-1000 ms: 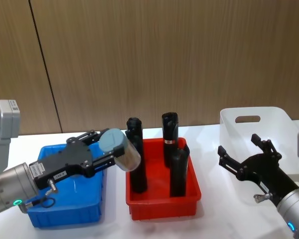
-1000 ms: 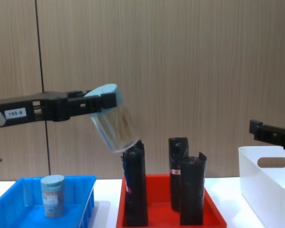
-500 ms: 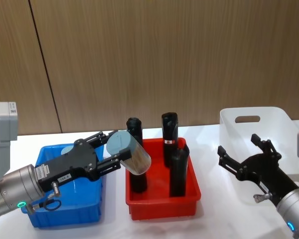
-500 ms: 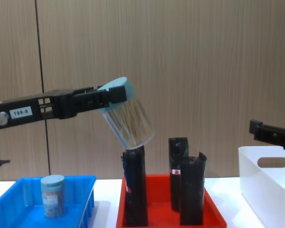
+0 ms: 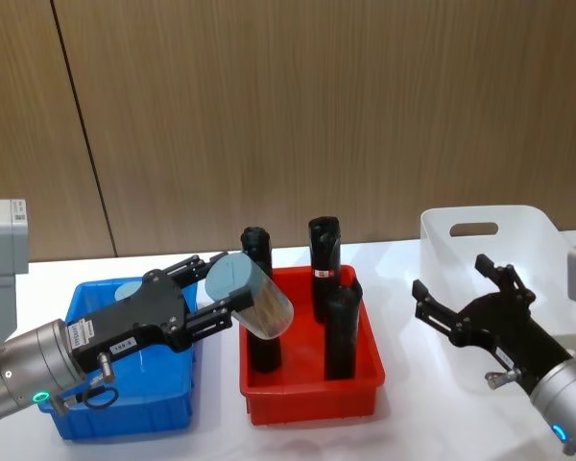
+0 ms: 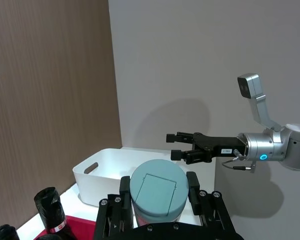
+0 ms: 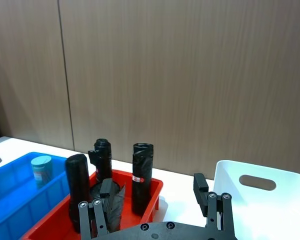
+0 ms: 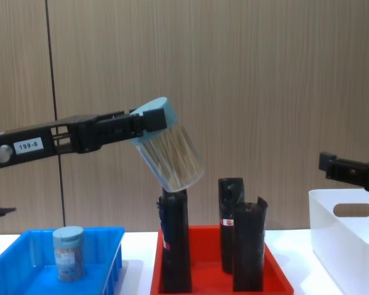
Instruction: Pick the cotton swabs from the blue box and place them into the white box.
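Left gripper (image 5: pixel 230 281): fingers clamped on the lid end of a cotton swab tub (image 8: pixel 172 157), held tilted in the air over the border of the blue box (image 5: pixel 125 423) and the red tray (image 5: pixel 312 403).
Blue box: a second cotton swab tub (image 8: pixel 68 252) stands upright inside.
Red tray: black rolls (image 5: pixel 325 254), upright.
Right gripper (image 5: pixel 451 279): fingers spread apart, holding nothing, raised near the white box (image 5: pixel 528 230).
White box: at the table's (image 5: pixel 413 423) far right.

Head cam down, chest side-on; both see red tray (image 5: pixel 312 405).
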